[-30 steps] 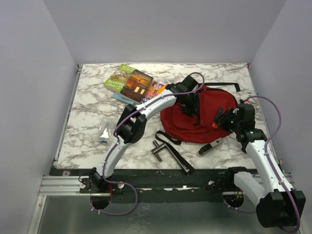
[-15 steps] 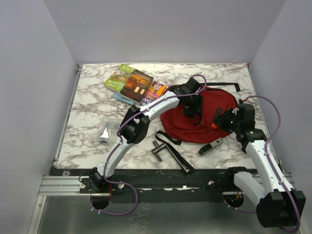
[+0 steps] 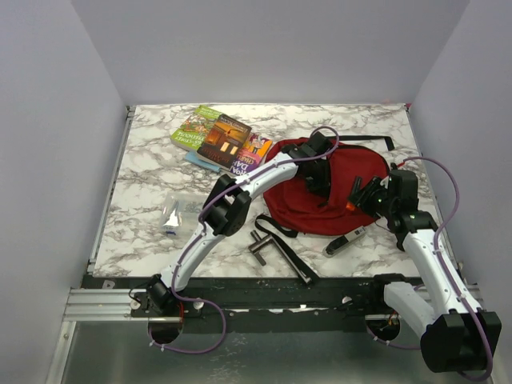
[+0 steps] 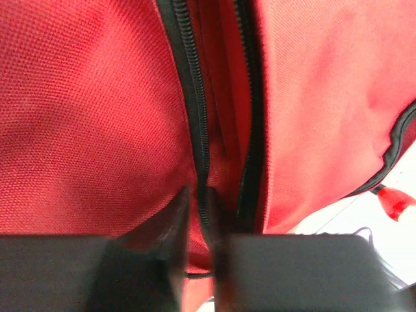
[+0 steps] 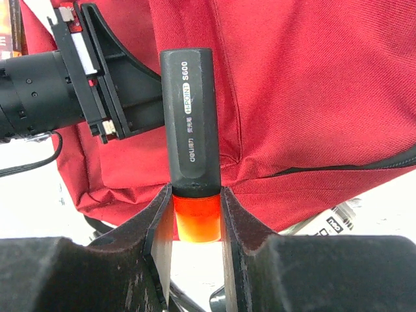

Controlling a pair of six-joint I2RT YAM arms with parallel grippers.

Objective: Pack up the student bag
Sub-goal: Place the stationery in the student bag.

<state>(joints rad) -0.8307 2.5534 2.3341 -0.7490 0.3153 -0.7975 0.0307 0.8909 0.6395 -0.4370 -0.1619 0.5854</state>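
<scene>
Top external view puts the student bag [image 3: 340, 200] at 3 o'clock on the marbled surface [image 3: 144, 176], with the left hand [image 4: 198, 201] pinched narrow on its black zipper [image 4: 194, 97], the right hand [image 5: 195, 201] at the bag's 3 o'clock edge gripping an orange highlighter [image 5: 188, 117], and books [image 3: 220, 138] at 11 o'clock.

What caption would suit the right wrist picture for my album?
Right end effector clamps an orange highlighter, facing the red student bag.
</scene>
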